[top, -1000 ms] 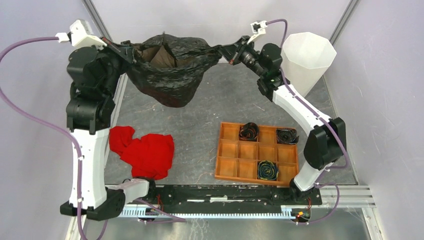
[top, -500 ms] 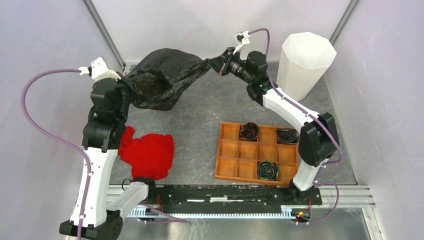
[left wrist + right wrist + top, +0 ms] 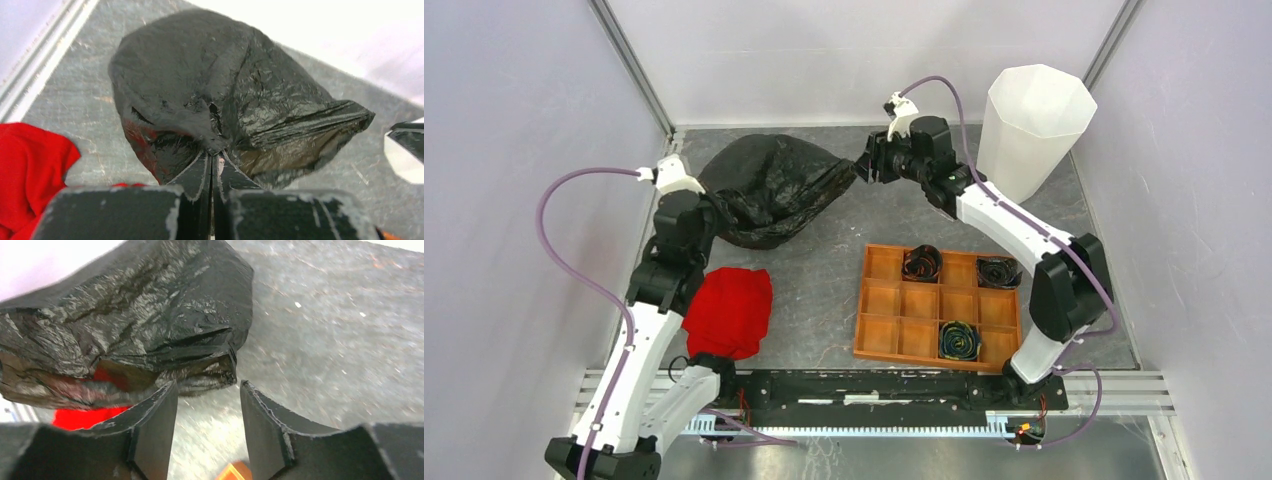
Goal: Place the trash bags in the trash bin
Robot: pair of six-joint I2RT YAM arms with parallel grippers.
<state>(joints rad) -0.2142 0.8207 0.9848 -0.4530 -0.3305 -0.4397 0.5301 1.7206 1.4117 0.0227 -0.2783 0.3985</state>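
Left tool (image 3: pixel 212 156) clenched on a gathered fold of the crinkled glossy black plastic trash bag (image 3: pixel 774 188); right tool (image 3: pixel 207 390) released, jaws apart, bag's rim corner just off its tips and not between them; bag slumped on the grey tabletop (image 3: pixel 824 270) at back left, long axis running across from left tool toward right tool; tall translucent white faceted plastic bin (image 3: pixel 1036 125) upright at back right, just beyond the right arm, well apart from the bag; so the bag has to go rightward, right arm nearer the bin, rim regrasp probably needed first; red cloth (image 3: pixel 729 310) beside the left arm, flat orange-brown compartment tray (image 3: pixel 882 335) front right, neither between bag and bin; side walls close.
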